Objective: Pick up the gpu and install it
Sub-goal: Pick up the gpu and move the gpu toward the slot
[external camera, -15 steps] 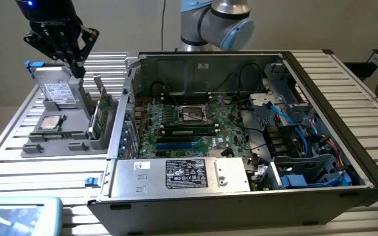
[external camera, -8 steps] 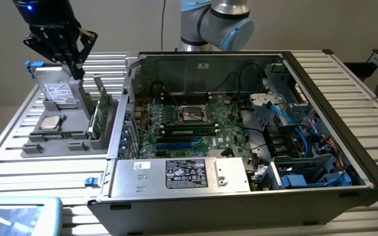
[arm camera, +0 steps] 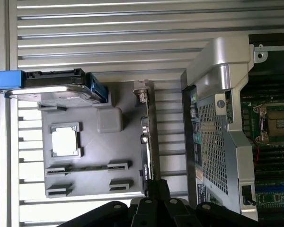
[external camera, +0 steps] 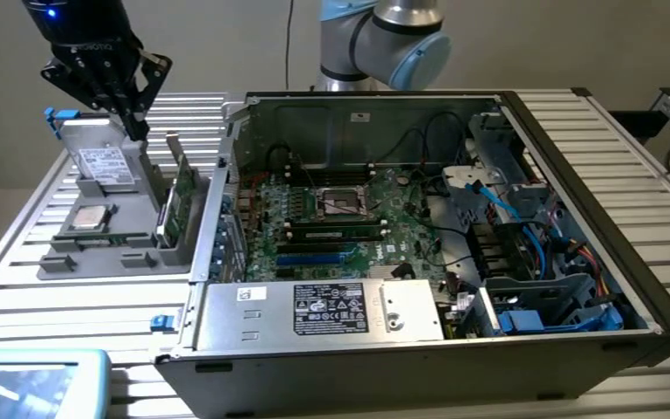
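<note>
**Gripper.** Your black linkage-type gripper (external camera: 137, 129) (arm camera: 156, 189) hangs over the grey moulded parts tray (external camera: 114, 257) (arm camera: 92, 153), at the exterior view's left. Jaws are closed, tips together, nothing seen between them. The gripper body is cut off by the frame edge in both views.

**Task item.** The gpu (external camera: 178, 202) (arm camera: 149, 137), a thin green-board expansion card w/ metal bracket, stands on edge in a slot. The slot runs along the tray side nearest the black open-sided pc case (external camera: 568, 175) (arm camera: 217, 142). Not lifted, not installed. The wrist view gives it edge-on, so neither face can be read, and the fingertips cover one end of it. Contact btwn tips and card: cannot tell. In the ext. view the tips sit just beside its upper end.

**Also on tray.**
- Silver hard drive w/ white label (external camera: 105, 164) (arm camera: 52, 87), label text illegible.
- Square silver processor chip (external camera: 88, 218) (arm camera: 65, 141) in its pocket.

**Surroundings.**
- The green motherboard (external camera: 335, 227) (arm camera: 274, 156) inside the case is partly hidden by cables and the drive cage.
- A teal-rimmed flat item (external camera: 27, 380) at the ext. view's lower left is cut off, type unclear.
- Tray and case rest on a pale slatted-aluminium table (external camera: 32, 288) (arm camera: 109, 38).
</note>
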Available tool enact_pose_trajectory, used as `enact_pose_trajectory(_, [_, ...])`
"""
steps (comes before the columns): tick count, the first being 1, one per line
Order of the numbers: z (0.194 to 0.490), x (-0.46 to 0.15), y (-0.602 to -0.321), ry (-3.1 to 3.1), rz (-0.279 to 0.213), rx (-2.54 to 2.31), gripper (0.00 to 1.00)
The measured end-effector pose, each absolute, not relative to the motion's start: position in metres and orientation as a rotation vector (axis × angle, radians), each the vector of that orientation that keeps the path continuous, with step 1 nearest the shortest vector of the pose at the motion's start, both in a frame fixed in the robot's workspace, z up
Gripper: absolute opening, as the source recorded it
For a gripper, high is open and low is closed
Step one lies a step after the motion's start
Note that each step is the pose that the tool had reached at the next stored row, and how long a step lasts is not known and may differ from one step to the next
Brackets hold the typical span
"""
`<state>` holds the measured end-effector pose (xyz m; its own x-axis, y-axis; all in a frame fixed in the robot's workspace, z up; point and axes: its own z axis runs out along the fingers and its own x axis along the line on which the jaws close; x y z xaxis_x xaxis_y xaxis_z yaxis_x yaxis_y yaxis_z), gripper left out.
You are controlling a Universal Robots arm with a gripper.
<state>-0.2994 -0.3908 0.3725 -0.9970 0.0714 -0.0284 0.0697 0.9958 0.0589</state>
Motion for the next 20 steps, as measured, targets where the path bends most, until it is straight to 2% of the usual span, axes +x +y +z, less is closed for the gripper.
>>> enact_pose_trajectory(10, [0.3725,-0.2994,-0.3908,3.108,0.09,0.11,0.13])
enact_pose_trajectory(11, [0.3725,-0.2994,-0.3908,3.108,0.09,0.11,0.19])
enact_pose_trajectory(12, [0.3725,-0.2994,-0.3908,3.108,0.09,0.11,0.19])
enact_pose_trajectory(15, [0.3725,-0.2994,-0.3908,3.108,0.09,0.11,0.37])
enact_pose_trajectory(17, [0.3724,-0.2996,-0.3908,3.108,0.09,0.11,0.37])
enact_pose_trajectory(18, [0.372,-0.3007,-0.3906,3.108,0.09,0.106,0.44])
enact_pose_trajectory(20, [0.3706,-0.3012,-0.3907,3.11,0.097,0.065,0.44])
